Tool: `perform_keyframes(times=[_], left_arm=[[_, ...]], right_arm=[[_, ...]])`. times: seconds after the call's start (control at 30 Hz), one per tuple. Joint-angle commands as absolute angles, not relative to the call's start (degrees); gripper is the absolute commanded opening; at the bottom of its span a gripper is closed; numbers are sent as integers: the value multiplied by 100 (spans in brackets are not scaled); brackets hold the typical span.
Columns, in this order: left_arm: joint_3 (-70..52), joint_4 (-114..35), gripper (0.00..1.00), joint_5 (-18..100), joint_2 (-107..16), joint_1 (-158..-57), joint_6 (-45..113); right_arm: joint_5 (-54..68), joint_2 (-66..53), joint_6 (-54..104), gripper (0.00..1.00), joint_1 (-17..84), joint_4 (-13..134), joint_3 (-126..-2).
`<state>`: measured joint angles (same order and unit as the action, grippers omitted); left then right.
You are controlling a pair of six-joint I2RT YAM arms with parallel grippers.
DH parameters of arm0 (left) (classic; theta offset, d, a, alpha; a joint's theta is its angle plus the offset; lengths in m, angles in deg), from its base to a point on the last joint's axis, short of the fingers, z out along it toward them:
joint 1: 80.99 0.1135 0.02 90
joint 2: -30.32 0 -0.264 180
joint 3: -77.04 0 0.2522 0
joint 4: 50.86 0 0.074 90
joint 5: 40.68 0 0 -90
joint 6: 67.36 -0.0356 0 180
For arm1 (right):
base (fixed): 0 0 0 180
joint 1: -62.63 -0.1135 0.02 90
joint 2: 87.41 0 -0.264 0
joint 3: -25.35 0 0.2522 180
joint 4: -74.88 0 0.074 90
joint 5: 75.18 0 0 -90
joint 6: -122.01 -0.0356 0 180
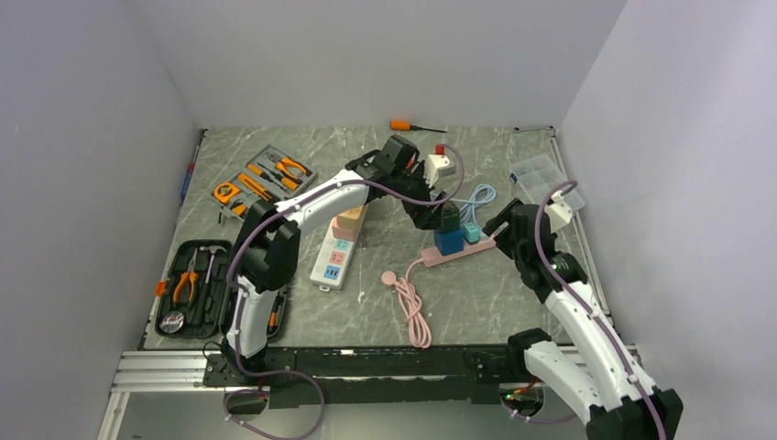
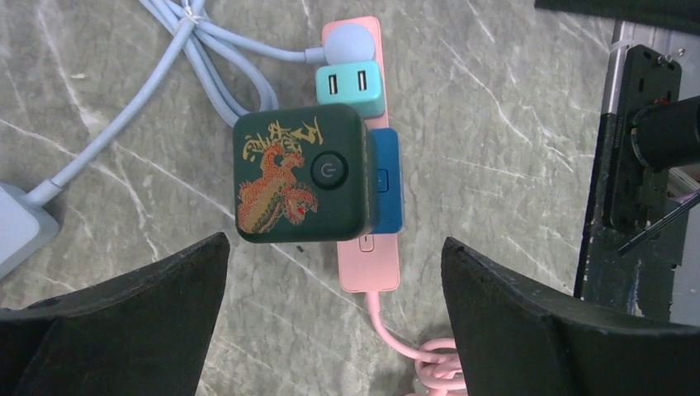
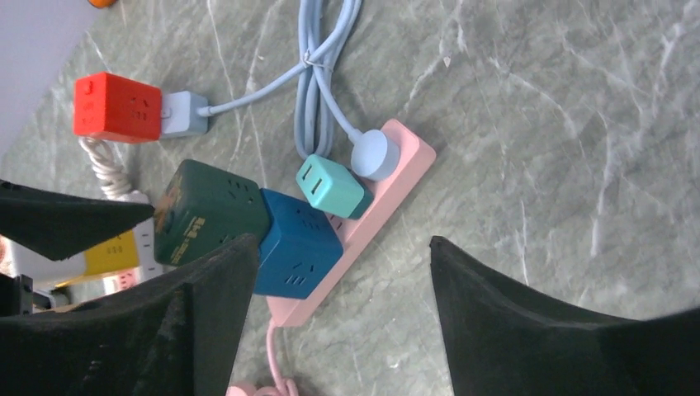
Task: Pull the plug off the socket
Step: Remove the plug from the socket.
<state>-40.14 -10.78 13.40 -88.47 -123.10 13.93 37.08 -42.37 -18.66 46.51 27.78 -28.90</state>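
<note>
2 open grippers close to a pink power strip full of plugs.
The pink power strip (image 1: 461, 250) lies on the gray table (image 1: 476, 302) between the 2 arms. A blue cube (image 3: 297, 243) is plugged into it, and a dark green cube (image 2: 299, 175) with a gold dragon sits on top of the blue cube. Next to them on the strip are a small teal plug (image 2: 350, 89) and a round light blue plug (image 2: 350, 43) with a long cord. The left gripper (image 2: 334, 247) hangs right over the dark green cube with its 2 fingers (image 2: 148, 322) spread wide, holding nothing. The right gripper (image 3: 342, 247) is by the strip's right end in the top view, also spread wide and holding nothing. It does not touch the blue cube.
</note>
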Motion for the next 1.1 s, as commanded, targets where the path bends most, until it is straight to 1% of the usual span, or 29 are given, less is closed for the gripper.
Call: perform_keyframes(times=[0.0,0.03,0.07,0.1,0.13,0.17,0.2,0.33,0.47,0.53,0.7,0.9,1.07], left_arm=[[-3637,-1529,99,1232,-8545,-12349,1290],[-3634,-1450,99,1292,-8528,-12350,1238],[-3599,-1429,99,1361,-8505,-12347,1176],[-3550,-1418,99,1405,-8472,-12351,1099],[-3477,-1454,99,1444,-8441,-12348,1064],[-3420,-1480,99,1459,-8418,-12359,1035],[-3385,-1487,99,1460,-8411,-12360,1003],[-3330,-1564,99,1455,-8460,-12424,1045],[-3286,-1747,99,472,-8527,-12405,1339],[-3279,-1839,99,328,-8618,-12435,1340],[-3231,-1945,99,678,-8731,-12515,1439],[-3037,-2129,99,1149,-8857,-12573,1474],[-2938,-2281,99,1407,-8915,-12668,1402]], right_arm=[[3312,-3637,-1495,70,4802,3733,-3268],[3233,-3447,-1444,59,4810,3928,-3349],[3172,-3261,-1384,46,4819,4148,-3434],[3078,-3055,-1327,29,4816,4366,-3508],[2992,-2850,-1284,16,4818,4546,-3609],[2876,-2633,-1249,6,4825,4717,-3706],[2760,-2458,-1212,1,4826,4904,-3791],[2543,-1894,-1093,0,4832,5353,-4081],[2446,-1557,-1101,0,4832,5586,-4136],[2415,-1470,-1140,0,4834,5520,-4121],[2486,-1891,-1130,0,4858,5473,-3715],[2404,-2142,-1113,1,4935,5503,-3586],[2193,-1864,-1033,1,4944,5756,-3798]])
